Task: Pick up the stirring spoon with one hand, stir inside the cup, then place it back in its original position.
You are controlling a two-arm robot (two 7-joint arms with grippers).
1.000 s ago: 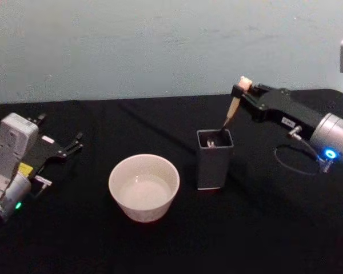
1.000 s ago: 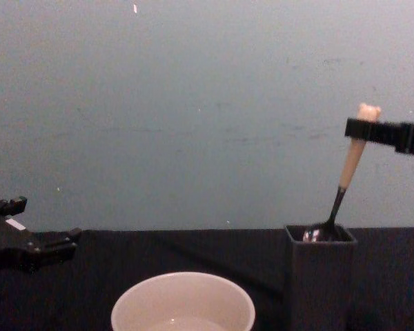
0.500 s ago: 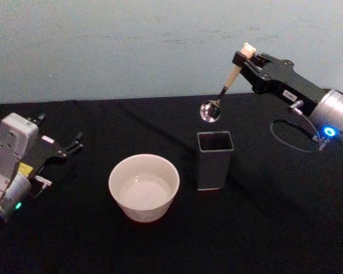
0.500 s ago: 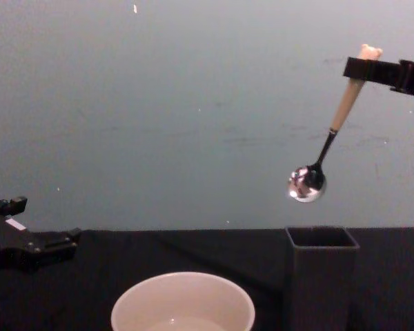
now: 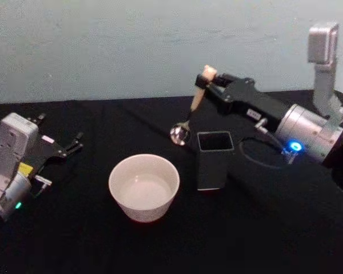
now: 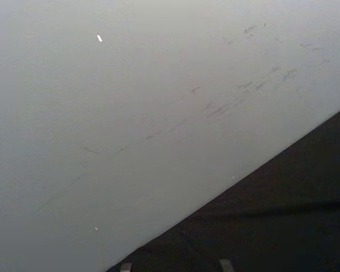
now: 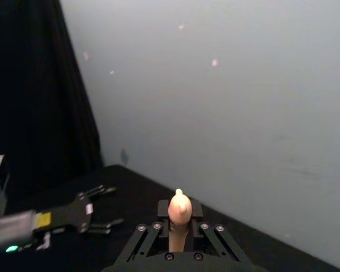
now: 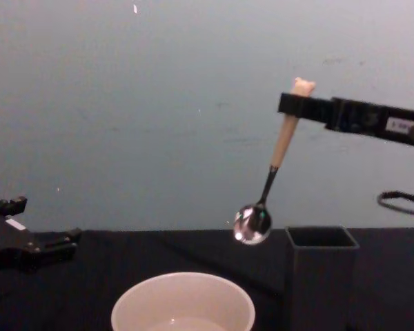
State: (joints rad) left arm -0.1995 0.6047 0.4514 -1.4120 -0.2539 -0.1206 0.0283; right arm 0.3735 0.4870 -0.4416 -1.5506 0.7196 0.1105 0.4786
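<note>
My right gripper (image 5: 202,81) (image 8: 290,105) is shut on the cream handle of the stirring spoon (image 5: 190,113) (image 8: 275,162), just under its small bear head (image 7: 179,207). The spoon hangs in the air, tilted, its shiny bowl (image 8: 252,223) lowest, between the cup and the dark holder. The wide cream-white cup (image 5: 143,186) (image 8: 183,303) stands on the black table, below and to the left of the spoon's bowl. My left gripper (image 5: 68,147) (image 8: 45,247) rests open at the left side of the table, far from both.
The dark grey square holder (image 5: 214,160) (image 8: 321,276) stands just right of the cup, with nothing in it. A black cloth (image 5: 263,228) covers the table. A pale wall runs behind. A dark cable loop (image 5: 257,151) lies under my right arm.
The right gripper lifted the spoon out of the holder, then carried it left and lower. Its bowl now hangs left of the holder, nearer the cup. The left arm stayed still.
</note>
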